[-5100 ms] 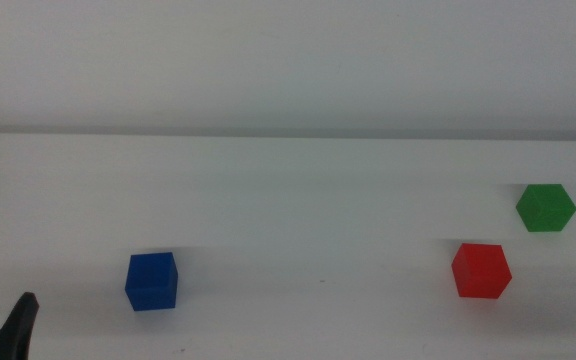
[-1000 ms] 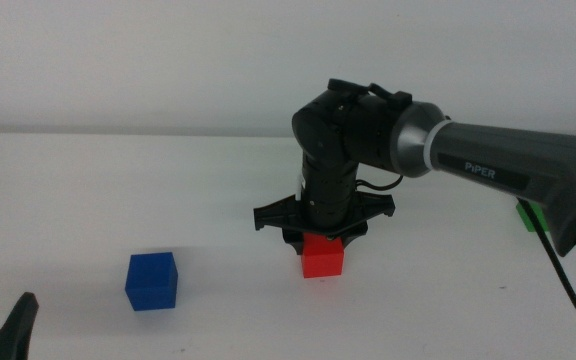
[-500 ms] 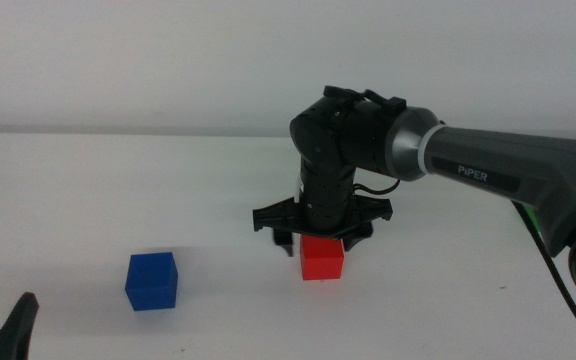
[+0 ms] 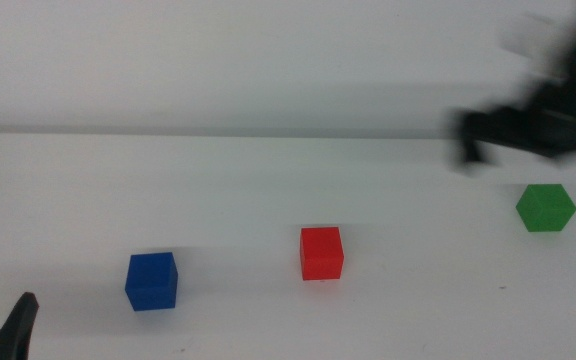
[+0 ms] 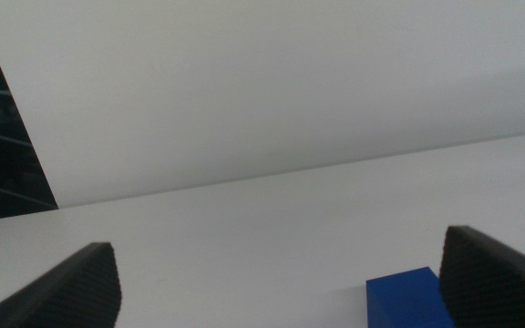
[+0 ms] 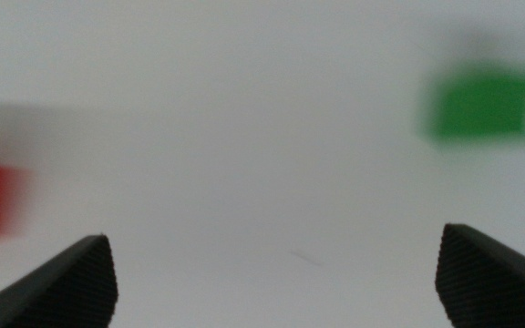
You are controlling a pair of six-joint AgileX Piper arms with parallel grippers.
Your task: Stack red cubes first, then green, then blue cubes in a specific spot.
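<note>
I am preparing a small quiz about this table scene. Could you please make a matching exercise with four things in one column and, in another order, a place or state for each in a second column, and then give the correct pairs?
Things:
1. red cube
2. green cube
3. blue cube
4. right gripper

Places or states:
A. farthest to the picture's right in the middle view, standing alone on the table
B. blurred by motion, above the table, empty and with jaws wide apart
C. near the left gripper, which waits open at the near edge
D. near the middle of the table, standing free

Pairs: 1-D, 2-A, 3-C, 4-B
</note>
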